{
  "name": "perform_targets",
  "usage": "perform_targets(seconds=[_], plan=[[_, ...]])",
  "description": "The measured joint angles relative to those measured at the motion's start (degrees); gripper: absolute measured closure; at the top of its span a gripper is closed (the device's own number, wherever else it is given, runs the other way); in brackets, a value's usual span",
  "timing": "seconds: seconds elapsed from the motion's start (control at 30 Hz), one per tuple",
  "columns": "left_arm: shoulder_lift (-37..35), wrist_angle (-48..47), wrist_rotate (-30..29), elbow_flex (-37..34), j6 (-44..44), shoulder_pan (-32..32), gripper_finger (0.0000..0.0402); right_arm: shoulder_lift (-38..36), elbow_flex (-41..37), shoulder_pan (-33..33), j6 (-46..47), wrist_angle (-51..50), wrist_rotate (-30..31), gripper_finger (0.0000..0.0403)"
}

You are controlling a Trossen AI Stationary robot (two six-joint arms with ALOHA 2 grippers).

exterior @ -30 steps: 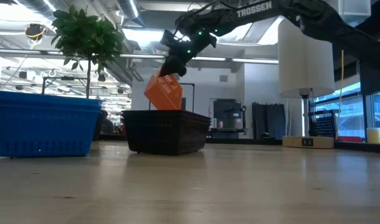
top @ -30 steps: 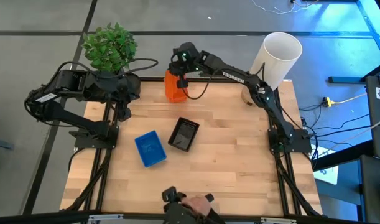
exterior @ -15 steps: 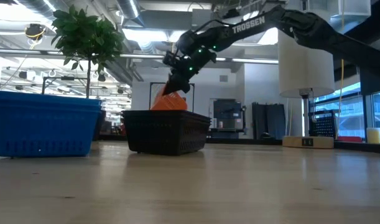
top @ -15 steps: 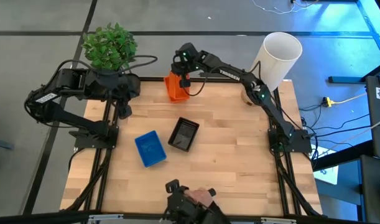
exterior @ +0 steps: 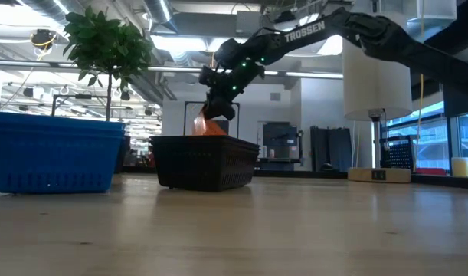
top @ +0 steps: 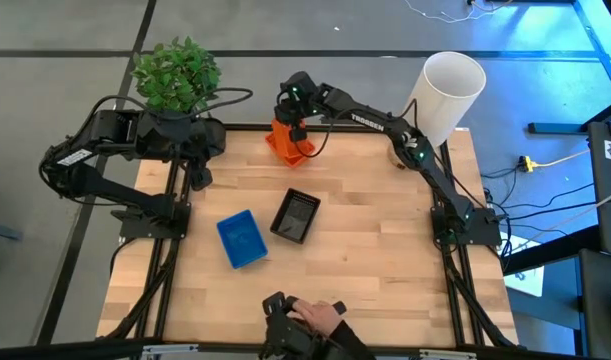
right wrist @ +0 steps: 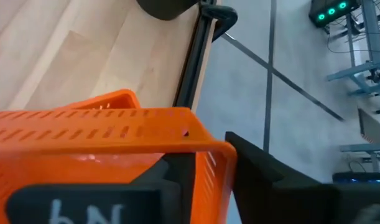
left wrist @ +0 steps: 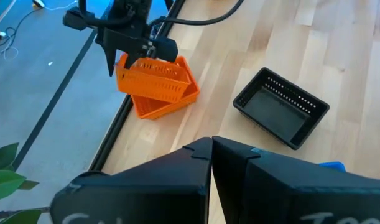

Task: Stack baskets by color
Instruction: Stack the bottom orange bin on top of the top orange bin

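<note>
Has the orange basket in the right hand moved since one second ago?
Yes. The orange basket has come down: it hung clear above the black basket, now mostly hidden behind its rim.

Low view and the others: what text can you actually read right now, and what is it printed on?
"TROSSEN": white letters on the right arm in the low view.
High view: the same arm carries white lettering, small but readable.
Right wrist view: white marks on the dark right gripper in front of the orange basket, cut off and unreadable.
Left wrist view: pale marks on the left gripper, blurred and cut off.
</note>
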Motion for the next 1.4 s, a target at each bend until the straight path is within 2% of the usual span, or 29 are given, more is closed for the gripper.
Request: perform_targets(seconds=[0.2, 0.43, 0.53, 0.7, 0.77, 0.87, 1.07, 1.4], plan=[[0.0, -0.25, -0.02, 0.0, 0.02, 0.0, 0.0398, -0.33, 1.07, 1.26, -0.27, -0.14, 4.57, 0.0297], [0.02, -0.63, -0.02, 0.0, 0.0, 0.0, 0.0398, -1.88, 1.05, 2.14, 0.1, -3.48, 4.74, 0.0296], [0.0, -1.84, -0.02, 0.0, -0.04, 0.0, 0.0398, -3.28, 1.05, 2.74, 4.16, -5.92, 4.29, 0.0296], [-0.01, -2.64, -0.01, 0.0, -0.31, 0.0, 0.0398, -4.81, 1.07, 3.08, 12.39, -6.07, -8.84, 0.0295], [0.0, -2.63, -0.02, 0.0, -0.37, 0.0, 0.0398, -4.25, 1.07, 3.15, 13.97, -5.1, -11.91, 0.0297], [-0.01, -2.63, -0.02, 0.0, -0.37, 0.0, 0.0398, -2.48, 1.05, 3.08, 16.9, -3.46, -11.72, 0.0315], [0.02, -2.63, 0.02, 0.0, -0.39, 0.0, 0.0398, -1.05, 0.94, 3.08, 17.31, -3.91, -11.49, 0.0393], [0.02, -2.63, 0.22, 0.0, -0.39, 0.0, 0.0398, -1.07, 0.98, 2.97, 16.51, -15.98, -11.53, 0.0399]])
